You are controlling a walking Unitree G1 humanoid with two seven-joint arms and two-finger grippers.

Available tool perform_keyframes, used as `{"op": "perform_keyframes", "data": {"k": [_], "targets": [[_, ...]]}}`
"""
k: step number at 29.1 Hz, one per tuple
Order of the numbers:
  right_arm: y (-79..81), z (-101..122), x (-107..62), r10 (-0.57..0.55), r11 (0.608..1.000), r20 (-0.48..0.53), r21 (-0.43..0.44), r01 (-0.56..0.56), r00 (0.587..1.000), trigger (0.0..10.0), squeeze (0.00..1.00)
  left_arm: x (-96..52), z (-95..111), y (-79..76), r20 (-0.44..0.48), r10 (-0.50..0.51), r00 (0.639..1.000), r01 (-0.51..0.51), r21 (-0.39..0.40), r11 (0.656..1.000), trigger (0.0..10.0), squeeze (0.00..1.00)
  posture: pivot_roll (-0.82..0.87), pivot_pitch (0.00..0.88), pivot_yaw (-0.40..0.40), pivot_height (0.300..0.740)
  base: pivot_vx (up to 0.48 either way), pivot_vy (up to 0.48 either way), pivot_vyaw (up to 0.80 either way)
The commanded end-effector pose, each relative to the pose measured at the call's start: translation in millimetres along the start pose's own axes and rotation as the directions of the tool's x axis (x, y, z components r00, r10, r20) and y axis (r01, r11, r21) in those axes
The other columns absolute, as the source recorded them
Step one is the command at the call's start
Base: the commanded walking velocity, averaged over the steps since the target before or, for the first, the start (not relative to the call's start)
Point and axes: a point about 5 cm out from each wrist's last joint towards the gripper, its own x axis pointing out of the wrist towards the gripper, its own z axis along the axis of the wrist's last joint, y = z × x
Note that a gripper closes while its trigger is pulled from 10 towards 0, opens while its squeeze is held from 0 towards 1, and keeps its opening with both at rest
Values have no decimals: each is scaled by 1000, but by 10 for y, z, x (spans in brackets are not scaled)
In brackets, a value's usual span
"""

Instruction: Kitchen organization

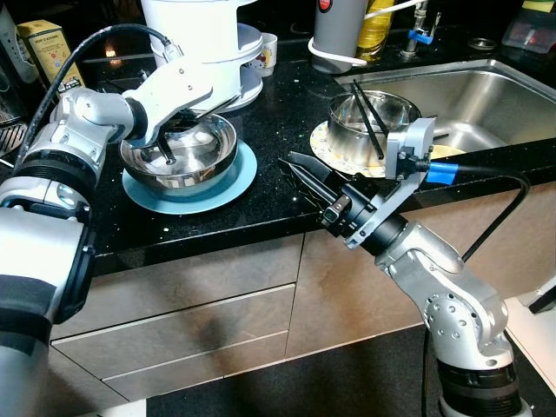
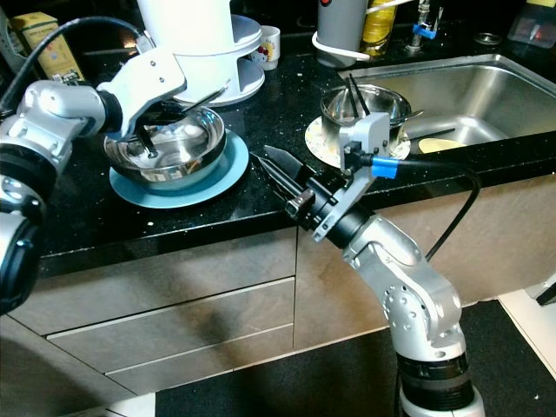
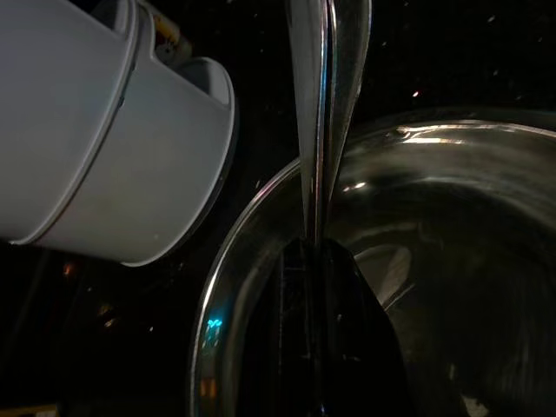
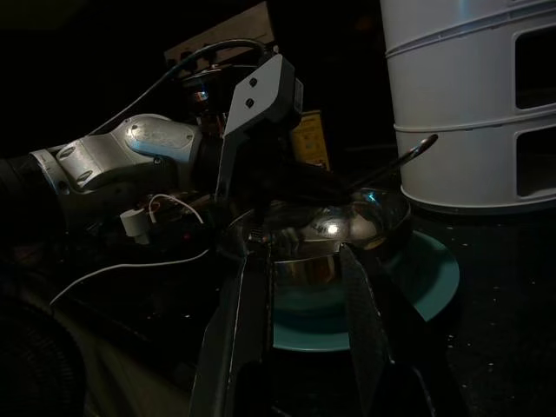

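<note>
Counter (image 1: 261, 187): black stone is carrying everything, with the sink (image 1: 486, 95) sunk into its far right corner; dishes are sitting toward the front edge, probably so the arms can reach them.
White appliance (image 1: 195, 39): standing upright at the back edge, just behind the left bowl.
Blue plate (image 1: 189, 187): lying flat near the front left edge, serving as a base under the bowl.
Steel bowl (image 1: 182, 152): resting on the blue plate, mouth up; the left gripper is working inside it.
Second bowl (image 1: 373, 117): sitting on a patterned plate beside the sink's near left corner, with dark chopsticks (image 1: 369, 122) leaning in it.
Left gripper (image 1: 165, 149): reaching down over the bowl's left rim; its fingers are pressing together on a spoon handle, seemingly to lift it out.
Right gripper (image 2: 276, 174): hovering at the front edge between the two plates, fingers parted and holding nothing, apparently waiting.
Spoon (image 3: 323, 104): inside the steel bowl; its long axis is running along the left gripper's fingers, handle slanting up across the rim toward the white appliance.
</note>
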Motion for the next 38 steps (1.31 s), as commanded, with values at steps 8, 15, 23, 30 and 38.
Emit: {"op": "perform_keyframes", "data": {"k": [8, 15, 23, 30, 38], "targets": [[8, 17, 3, 5, 1000, 0, -7, -5, 1000, 10000, 0, -3, -14, -16, 20, -5, 1000, 6, -18, 1000, 10000, 0, -14, 176, 23, 740, 0, 0, 0], [10, 10, 5, 9, 1000, 0, -4, -9, 1000, 10000, 0, 11, -14, -66, 59, -53, 997, 58, -73, 996, 10000, 0, -14, 176, 23, 740, 0, 0, 0], [10, 9, 4, 7, 1000, -1, -2, -7, 1000, 10000, 0, 72, -2, -153, 101, -98, 990, 113, -161, 980, 10000, 0, -16, 182, 24, 740, 0, 0, 0], [14, 6, 4, 4, 1000, -1, -1, -4, 1000, 10000, 0, 102, -61, -243, 73, -142, 987, 151, -146, 978, 9333, 0, -15, 182, 27, 740, 0, 0, 0], [13, 11, 9, 5, 1000, 2, -4, -5, 1000, 10000, 0, 116, -142, -281, 27, -112, 993, 114, -139, 984, 10000, 0, -13, 181, 27, 740, 0, 0, 0]]}}
